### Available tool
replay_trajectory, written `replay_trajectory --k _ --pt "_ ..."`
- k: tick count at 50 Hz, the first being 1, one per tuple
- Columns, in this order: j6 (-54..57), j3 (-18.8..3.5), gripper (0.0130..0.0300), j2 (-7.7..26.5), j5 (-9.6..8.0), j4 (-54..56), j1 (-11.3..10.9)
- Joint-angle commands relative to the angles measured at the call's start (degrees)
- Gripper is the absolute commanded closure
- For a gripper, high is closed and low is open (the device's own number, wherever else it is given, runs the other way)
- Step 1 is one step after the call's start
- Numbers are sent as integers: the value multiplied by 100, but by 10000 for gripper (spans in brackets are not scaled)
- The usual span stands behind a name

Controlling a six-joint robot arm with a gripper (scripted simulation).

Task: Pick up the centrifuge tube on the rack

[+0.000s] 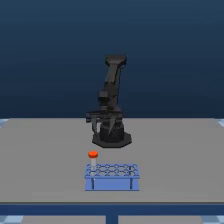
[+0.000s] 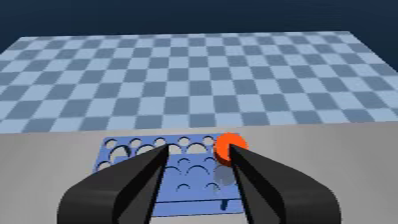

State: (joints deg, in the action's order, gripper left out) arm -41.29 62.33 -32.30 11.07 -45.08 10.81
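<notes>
Room: dark blue backdrop (image 1: 50, 50); wrist view shows a blue checkered floor (image 2: 195, 75) beyond the table edge. Table (image 1: 40, 160): flat, plain grey. Arm (image 1: 112, 90): black, upright on a dark base at mid-table. Gripper (image 2: 202, 157): two black fingers (image 2: 147, 175) spread apart behind and above the rack, jaws open, holding nothing. Rack (image 1: 112, 177): light blue, near the table's front edge. Tube (image 1: 93, 159): orange-red cap, standing in a hole at the rack's far corner on the exterior view's left, well in front of and below the fingers
</notes>
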Motion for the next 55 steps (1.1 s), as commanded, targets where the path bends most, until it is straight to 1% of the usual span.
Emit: replay_trajectory --k 1,2,3,5,6,7,8,10,11,12,13,15,16,17,18,20,21,22,23,25,28,30,33,35,38,40,43,55 --pt "-538 -107 130 168 121 -510 161" --pt "-538 -107 130 168 121 -510 161" --pt "-723 -165 130 261 157 -739 215" --pt "-723 -165 130 261 157 -739 215" --pt "-906 -228 130 358 194 -968 270" --pt "-906 -228 130 358 194 -968 270" --pt "-1086 -296 130 460 230 -1196 325" --pt "-1086 -296 130 460 230 -1196 325" --pt "-1257 -365 130 561 265 -1414 377" --pt "-1257 -365 130 561 265 -1414 377" --pt "-1417 -434 130 662 297 -1621 427" --pt "-1417 -434 130 662 297 -1621 427" --pt "-1567 -503 130 761 328 -1817 474" --pt "-1567 -503 130 761 328 -1817 474" --pt "-1709 -572 130 857 356 -2003 518" --pt "-1709 -572 130 857 356 -2003 518" --pt "-1844 -640 130 949 382 -2180 558" --pt "-1844 -640 130 949 382 -2180 558" --pt "-1972 -707 130 1035 405 -2346 593" --pt "-1972 -707 130 1035 405 -2346 593" --pt "-2205 -829 130 1185 442 -2645 651" --pt "-2205 -829 130 1185 442 -2645 651" --pt "-2408 -935 130 1309 471 -2903 697" --pt "-2408 -935 130 1309 471 -2903 697" --pt "-2578 -1026 130 1414 495 -3117 734" --pt "-2578 -1026 130 1414 495 -3117 734" --pt "-2711 -1100 130 1500 514 -3288 763" --pt "-2865 -1197 130 1619 541 -3492 802"
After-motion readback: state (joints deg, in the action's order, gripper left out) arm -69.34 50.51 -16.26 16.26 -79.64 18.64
